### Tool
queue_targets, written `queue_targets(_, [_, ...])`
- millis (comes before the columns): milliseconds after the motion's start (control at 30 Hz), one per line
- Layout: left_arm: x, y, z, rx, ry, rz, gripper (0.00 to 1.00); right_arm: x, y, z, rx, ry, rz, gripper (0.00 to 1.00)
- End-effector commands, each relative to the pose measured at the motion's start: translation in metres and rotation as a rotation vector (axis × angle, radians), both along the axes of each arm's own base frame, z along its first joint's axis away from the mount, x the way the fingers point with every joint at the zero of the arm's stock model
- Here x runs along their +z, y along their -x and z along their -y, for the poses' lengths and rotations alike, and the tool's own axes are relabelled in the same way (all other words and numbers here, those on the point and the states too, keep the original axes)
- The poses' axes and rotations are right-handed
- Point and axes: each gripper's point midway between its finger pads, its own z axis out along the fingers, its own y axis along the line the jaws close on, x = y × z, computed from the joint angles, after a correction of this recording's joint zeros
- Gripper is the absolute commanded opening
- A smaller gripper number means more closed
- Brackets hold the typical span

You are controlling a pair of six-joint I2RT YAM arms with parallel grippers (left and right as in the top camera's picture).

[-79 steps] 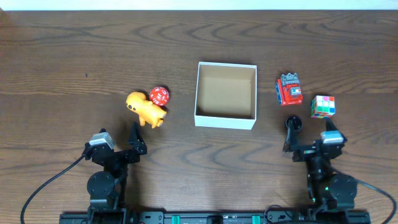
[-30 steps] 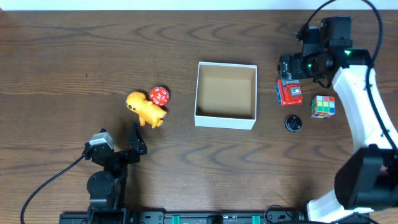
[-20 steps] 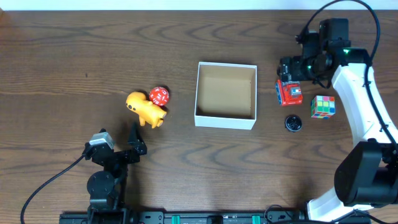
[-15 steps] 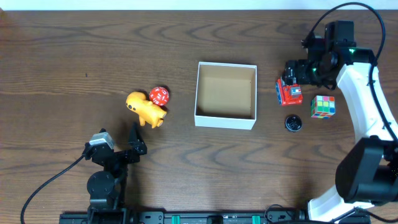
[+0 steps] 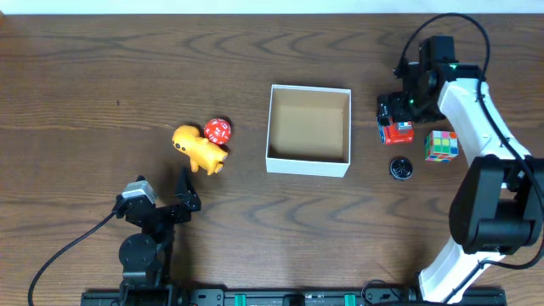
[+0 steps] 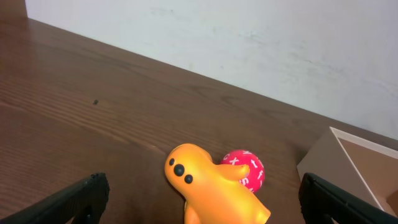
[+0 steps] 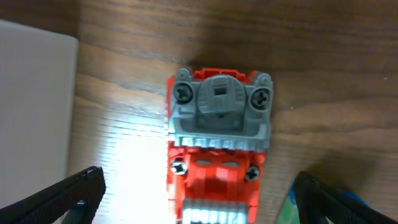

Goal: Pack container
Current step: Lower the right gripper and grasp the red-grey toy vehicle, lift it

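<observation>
The wooden table point(image 5: 85, 68) shows in every view. The white right arm point(image 5: 484, 119) reaches far across it, and the right gripper point(image 5: 396, 109) hangs above the far end of a red toy truck point(image 5: 396, 131). In the right wrist view its two fingers stand wide apart, one on each side of the truck, and touch nothing. The container point(image 5: 308, 161), a square white box with a bare brown inside, sits just to that gripper's left. Its white wall shows at the left edge of the right wrist view. The left gripper point(image 5: 164, 200) stays raised near its base, well to the left of the container and nearer the robot. Its fingers are also spread wide and hold nothing. Just ahead of the left gripper lies a yellow animal toy point(image 5: 198, 149), between the fingers in the left wrist view. A coloured puzzle cube point(image 5: 441, 145) sits to the right of the right gripper and a little nearer the robot, just beside the truck. A red ball with white marks point(image 5: 218, 131) touches the far side of the yellow toy. A small black round cap point(image 5: 400, 168) lies on the robot's side of the right gripper, near the truck and the cube.
</observation>
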Motion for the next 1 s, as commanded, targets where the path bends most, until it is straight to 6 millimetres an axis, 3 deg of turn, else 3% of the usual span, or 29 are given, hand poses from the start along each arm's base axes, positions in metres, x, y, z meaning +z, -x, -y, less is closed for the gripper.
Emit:
queue_targets(0, [-0.019,0.001,-0.003,0.01,-0.018,-0.058,0.98,-0.002,-0.006,0.006,0.048,0.071,0.009,0.99])
queue_targets(200, [-0.019,0.001,-0.003,0.01,-0.018,-0.058,0.98,-0.019,0.0,0.012,0.051,0.104,-0.048,0.99])
queue_targets(333, [-0.019,0.001,-0.003,0.011,-0.018,-0.058,0.98,-0.032,-0.006,0.001,0.058,0.045,-0.045,0.99])
queue_targets(633, [-0.019,0.001,-0.003,0.01,-0.018,-0.058,0.98,-0.051,-0.011,-0.001,-0.008,0.031,-0.061,0.99])
queue_targets(967, [-0.019,0.001,-0.003,0.01,-0.018,-0.058,0.98,-0.055,-0.008,-0.001,-0.026,0.027,-0.079,0.76])
